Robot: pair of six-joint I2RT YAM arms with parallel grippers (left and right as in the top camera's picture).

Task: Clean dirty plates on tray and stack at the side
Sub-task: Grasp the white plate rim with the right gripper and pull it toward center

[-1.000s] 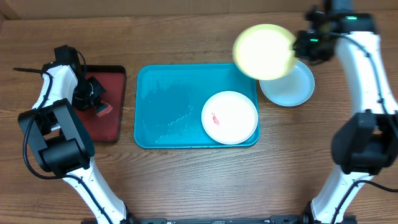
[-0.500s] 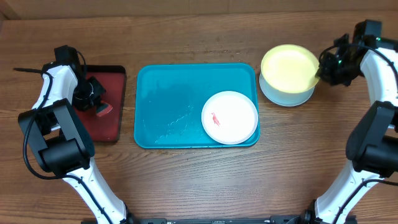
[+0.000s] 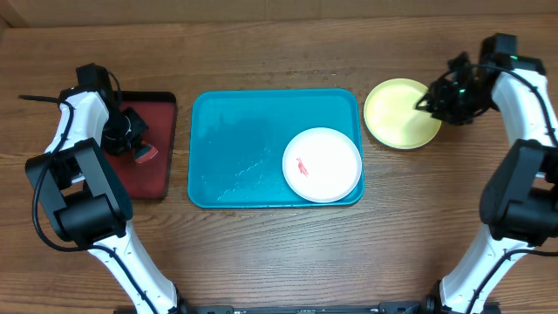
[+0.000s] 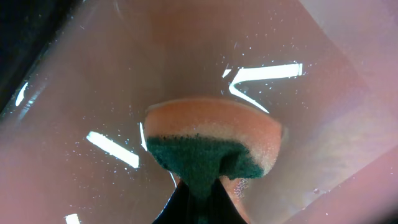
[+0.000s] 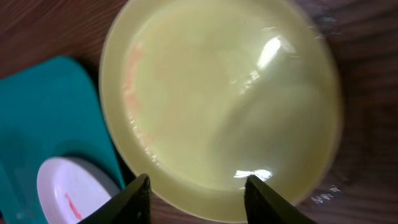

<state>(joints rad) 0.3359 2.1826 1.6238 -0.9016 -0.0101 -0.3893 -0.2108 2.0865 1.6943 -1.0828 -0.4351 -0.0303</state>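
Observation:
The yellow-green plate (image 3: 401, 125) lies flat on the mint-blue plate to the right of the turquoise tray (image 3: 227, 148). It fills the right wrist view (image 5: 217, 106). The mint-blue plate is hidden. My right gripper (image 3: 442, 101) is open over the plate's right rim, with its fingers (image 5: 198, 186) apart and holding nothing. The white plate (image 3: 322, 164) has a red smear and sits in the tray's right end. It also shows in the right wrist view (image 5: 68, 186). My left gripper (image 3: 129, 133) is shut on an orange-and-green sponge (image 4: 214, 146) over the dark-red tray (image 3: 161, 174).
The dark-red tray's wet surface (image 4: 93, 74) fills the left wrist view. The turquoise tray's left half is wet. Its corner shows in the right wrist view (image 5: 43, 106). Bare wood tabletop (image 3: 279, 253) runs along the front.
My right gripper carried the yellow-green plate right and down onto the mint-blue plate, covering it. It then let go and opened. The left arm has not moved.

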